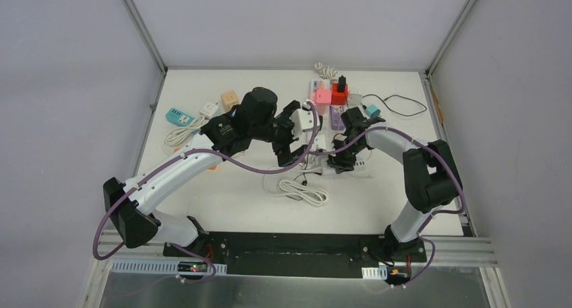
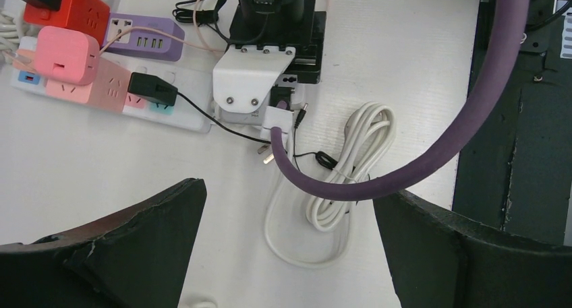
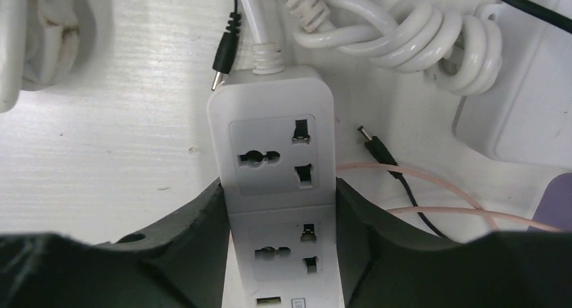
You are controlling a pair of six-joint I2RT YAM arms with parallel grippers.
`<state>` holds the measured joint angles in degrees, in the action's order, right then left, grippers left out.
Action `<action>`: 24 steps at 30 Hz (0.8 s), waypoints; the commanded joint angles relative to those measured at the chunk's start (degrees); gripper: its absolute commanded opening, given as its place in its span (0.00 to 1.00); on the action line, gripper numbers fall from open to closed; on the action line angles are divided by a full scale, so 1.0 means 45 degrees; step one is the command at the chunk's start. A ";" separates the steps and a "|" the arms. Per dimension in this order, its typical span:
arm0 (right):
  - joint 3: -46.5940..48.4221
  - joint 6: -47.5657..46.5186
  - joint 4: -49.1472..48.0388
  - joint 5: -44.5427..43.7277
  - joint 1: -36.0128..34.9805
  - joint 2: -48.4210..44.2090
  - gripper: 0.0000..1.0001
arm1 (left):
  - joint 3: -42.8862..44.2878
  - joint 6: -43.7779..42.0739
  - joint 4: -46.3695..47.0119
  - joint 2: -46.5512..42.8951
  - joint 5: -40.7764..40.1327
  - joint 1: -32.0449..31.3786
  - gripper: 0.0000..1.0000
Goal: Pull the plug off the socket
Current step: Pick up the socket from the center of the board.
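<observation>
My right gripper (image 3: 280, 200) is shut on a white power strip (image 3: 273, 129), its dark fingers pressed against both long sides. The two sockets that show on this strip are empty, and its white cord leaves at the far end. In the left wrist view a black plug (image 2: 152, 89) sits in a longer white strip (image 2: 182, 116) beside pink adapters. In that view the right wrist (image 2: 270, 45) covers the held strip, except for its white end (image 2: 276, 117). My left gripper (image 2: 290, 193) hangs open above the table, holding nothing. From the top view, the left gripper (image 1: 291, 134) is just left of the right gripper (image 1: 335, 161).
A coiled white cable (image 2: 351, 166) lies below the held strip. Loose thin black leads with barrel jacks (image 3: 374, 146) lie beside it. A purple strip (image 2: 145, 35), a red adapter (image 2: 67, 11) and more adapters crowd the back (image 1: 330, 96). Other small sockets lie at the back left (image 1: 179, 116).
</observation>
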<state>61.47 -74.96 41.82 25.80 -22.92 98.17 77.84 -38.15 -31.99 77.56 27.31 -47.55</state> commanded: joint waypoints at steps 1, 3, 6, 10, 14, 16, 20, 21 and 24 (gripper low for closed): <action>0.0195 0.0066 0.0734 0.0759 -0.0047 -0.0953 0.18 | -0.0170 -0.0245 0.0233 -0.0458 -0.0048 0.0040 0.99; 0.0545 0.0233 0.1226 0.1289 0.0037 -0.1232 0.09 | -0.0173 -0.0232 0.0245 -0.0458 -0.0046 0.0043 0.99; 0.0967 0.0361 0.1968 0.2067 0.0297 -0.1629 0.01 | -0.0170 -0.0250 0.0237 -0.0455 -0.0005 0.0043 0.99; 0.1586 0.0341 0.3193 0.3237 0.0833 -0.2184 0.00 | -0.0169 -0.0287 0.0244 -0.0463 0.0027 0.0031 0.99; 0.2653 -0.0516 0.5312 0.3679 0.1324 -0.2388 0.00 | -0.0160 -0.0301 0.0234 -0.0439 0.0056 0.0021 0.99; 0.3151 -0.0941 0.6146 0.3960 0.1560 -0.2468 0.00 | -0.0150 -0.0307 0.0233 -0.0439 0.0064 0.0020 0.99; 0.3506 -0.1319 0.6907 0.4562 0.1932 -0.2909 0.00 | -0.0150 -0.0337 0.0229 -0.0419 0.0064 0.0002 0.99; 0.3637 -0.1415 0.7130 0.4686 0.2051 -0.3047 0.00 | -0.0148 -0.0331 0.0235 -0.0419 0.0064 0.0008 0.99; 0.4055 -0.1836 0.7851 0.4988 0.2502 -0.3481 0.00 | -0.0153 -0.0410 0.0235 -0.0417 0.0083 -0.0034 0.99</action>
<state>75.31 -78.50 70.04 41.76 -13.80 87.29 77.82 -38.54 -32.10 77.54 27.35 -47.57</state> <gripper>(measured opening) 0.536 0.991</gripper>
